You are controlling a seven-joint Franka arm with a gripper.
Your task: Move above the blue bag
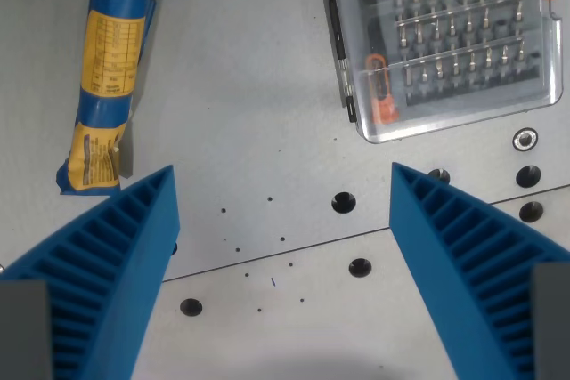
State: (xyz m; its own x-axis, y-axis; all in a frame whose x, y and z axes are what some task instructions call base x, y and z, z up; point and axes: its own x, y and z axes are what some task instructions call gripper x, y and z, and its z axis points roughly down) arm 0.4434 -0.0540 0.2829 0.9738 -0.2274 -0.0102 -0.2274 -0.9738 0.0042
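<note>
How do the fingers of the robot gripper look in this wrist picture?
The gripper has two bright blue plastic fingers, wedge-shaped and tapering to pointed tips. Their inner faces carry rows of ribbed slots. At the lower corners, grey blocks adjoin the finger bases. No cables or markings are visible.

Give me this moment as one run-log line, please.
gripper: open, empty | blue bag: rolled, lying at wrist view's upper left, not under gripper | bit case: upper right | task: not yet above bag
</note>
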